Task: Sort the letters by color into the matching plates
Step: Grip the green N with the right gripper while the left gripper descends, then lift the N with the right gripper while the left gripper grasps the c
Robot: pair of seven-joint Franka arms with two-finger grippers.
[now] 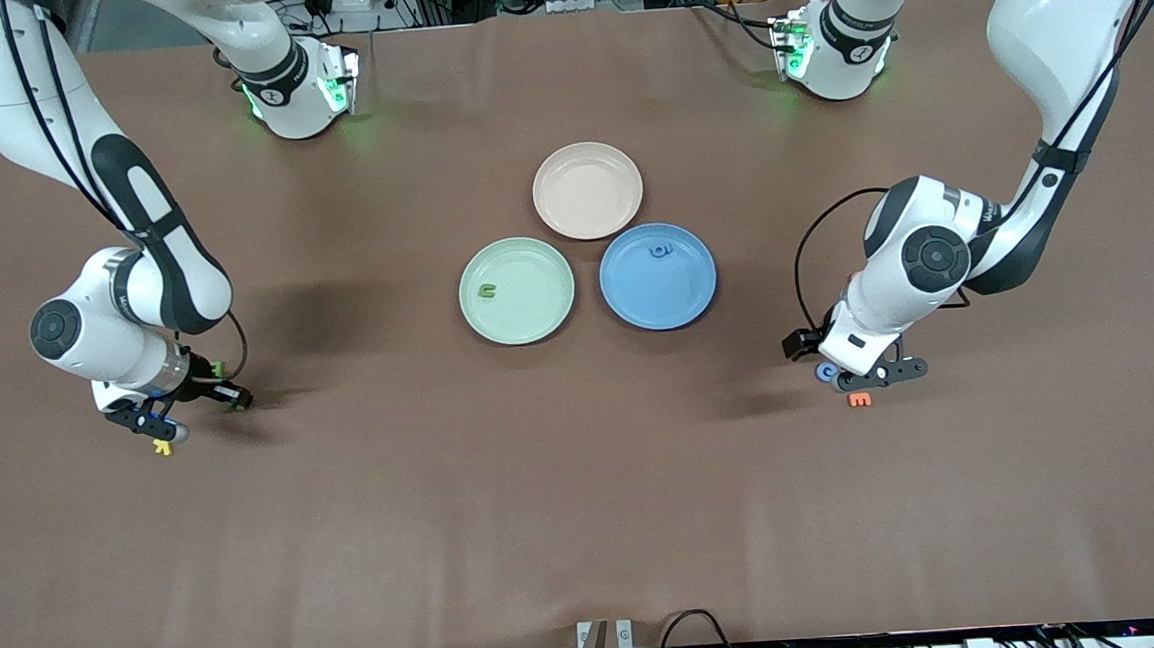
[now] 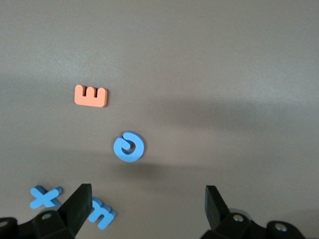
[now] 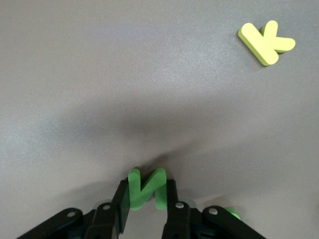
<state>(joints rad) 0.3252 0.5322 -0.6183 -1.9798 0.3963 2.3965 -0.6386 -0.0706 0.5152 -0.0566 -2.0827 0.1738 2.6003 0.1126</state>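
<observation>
My right gripper [image 3: 146, 196] is shut on a green letter N [image 3: 146, 188], low at the table at the right arm's end [image 1: 186, 408]. My left gripper [image 2: 148, 209] hangs open with nothing between its fingers, low over the left arm's end [image 1: 855, 372]. Under it lie a round blue letter [image 2: 129, 146] [image 1: 825, 372], a blue m [image 2: 102, 211] beside one finger, and a blue x [image 2: 45, 196]. The green plate [image 1: 536, 311] holds one green letter [image 1: 486, 290]. Beside it, the blue plate [image 1: 671, 303] holds one blue letter [image 1: 661, 251].
A beige-pink plate [image 1: 588, 193] sits farther from the front camera than the other two plates. An orange E [image 2: 91, 96] [image 1: 859, 400] lies by the left gripper. A yellow K [image 3: 266, 42] [image 1: 162, 448] lies by the right gripper, and another green piece [image 3: 232, 213] shows beside it.
</observation>
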